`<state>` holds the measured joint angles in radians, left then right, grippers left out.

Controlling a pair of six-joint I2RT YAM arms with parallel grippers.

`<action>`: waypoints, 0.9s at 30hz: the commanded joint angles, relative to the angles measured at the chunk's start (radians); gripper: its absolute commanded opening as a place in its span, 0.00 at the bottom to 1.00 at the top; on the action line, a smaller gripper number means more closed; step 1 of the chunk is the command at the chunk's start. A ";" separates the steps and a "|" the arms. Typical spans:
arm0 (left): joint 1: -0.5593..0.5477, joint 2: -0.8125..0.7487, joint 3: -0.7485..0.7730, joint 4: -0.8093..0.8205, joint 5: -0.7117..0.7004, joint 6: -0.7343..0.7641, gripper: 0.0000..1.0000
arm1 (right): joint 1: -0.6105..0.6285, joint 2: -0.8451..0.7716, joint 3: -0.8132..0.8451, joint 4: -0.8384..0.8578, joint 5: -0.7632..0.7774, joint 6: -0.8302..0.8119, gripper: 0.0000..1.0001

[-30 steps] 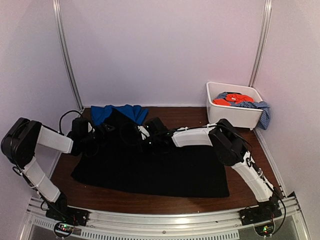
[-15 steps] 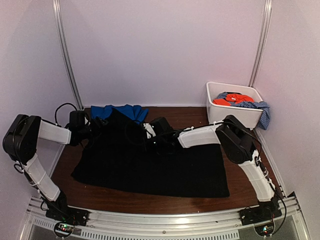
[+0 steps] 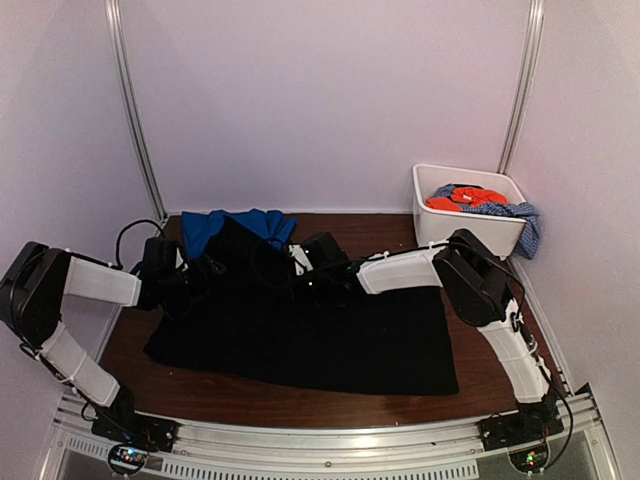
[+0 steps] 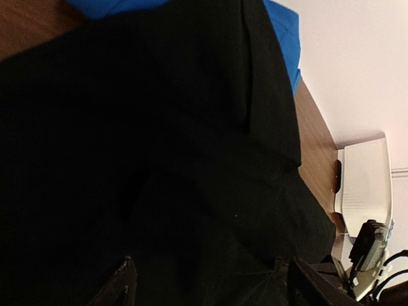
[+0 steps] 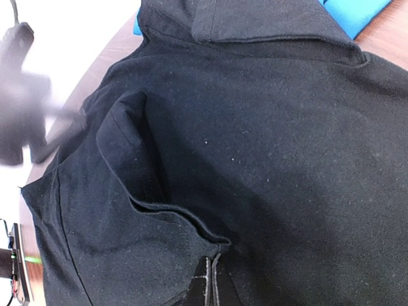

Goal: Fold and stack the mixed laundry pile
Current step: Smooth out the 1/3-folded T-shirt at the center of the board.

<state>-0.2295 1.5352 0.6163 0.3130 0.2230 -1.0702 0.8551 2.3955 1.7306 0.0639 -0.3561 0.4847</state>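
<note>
The black garment (image 3: 330, 335) lies spread across the table, and a fold of it rises towards the middle. The royal-blue garment (image 3: 240, 225) sits behind it at the back left. My right gripper (image 5: 211, 271) is shut, pinching the corner of a raised fold of the black garment (image 5: 268, 127). My left gripper (image 4: 210, 287) hangs open just above the left part of the black garment (image 4: 159, 159), with nothing between its fingers (image 4: 124, 284). The orange-red garment (image 3: 465, 197) and the blue-white speckled garment (image 3: 522, 218) lie in the tub.
The white plastic tub (image 3: 465, 232) stands at the back right corner, the speckled cloth hanging over its right rim. White walls close in the back and sides. A strip of brown table (image 3: 300, 395) shows in front of the black garment.
My left gripper swung back towards the wall and has come forward again over the garment's left edge. The right arm shifted slightly right, still holding the fold.
</note>
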 commanded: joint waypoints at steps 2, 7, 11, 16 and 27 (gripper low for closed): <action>-0.035 0.074 -0.010 0.111 0.016 -0.049 0.83 | -0.008 -0.003 0.006 -0.003 0.030 0.014 0.00; -0.041 0.173 0.038 0.177 0.036 -0.072 0.82 | -0.008 -0.003 -0.007 0.004 0.012 0.016 0.00; -0.041 0.249 0.104 0.218 0.042 -0.087 0.81 | -0.007 -0.003 -0.016 0.010 0.004 0.021 0.00; -0.041 0.306 0.202 0.245 0.053 -0.086 0.80 | -0.007 -0.009 -0.034 0.013 0.009 0.023 0.00; -0.026 0.316 0.412 0.057 -0.025 0.055 0.78 | -0.039 -0.094 -0.095 0.004 0.040 0.008 0.16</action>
<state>-0.2657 1.8534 0.9676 0.4244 0.2375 -1.0985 0.8520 2.3875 1.6711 0.0715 -0.3439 0.4980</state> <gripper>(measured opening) 0.784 0.079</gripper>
